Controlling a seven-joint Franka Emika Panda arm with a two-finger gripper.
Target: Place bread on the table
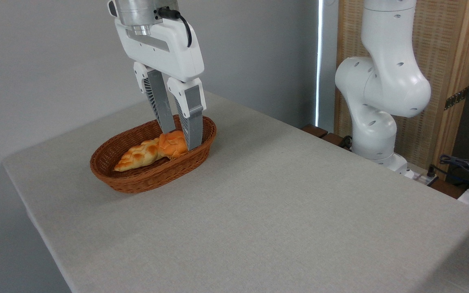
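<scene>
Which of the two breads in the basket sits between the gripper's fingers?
The round orange bun at the basket's right end, flanked by the gripper. The longer golden braided loaf lies left of it, outside the fingers.

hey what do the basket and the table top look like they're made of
The basket looks like woven brown wicker, judging by its ribbed, braided weave and slight sheen. The table seems covered in matte grey-beige fabric: a fine cloth texture shows, draped smoothly over the rounded corner. What lies underneath is hidden.

One fixed camera looks down at an angle across the table (pixel 283 211) from nearby, facing the back wall.
</scene>
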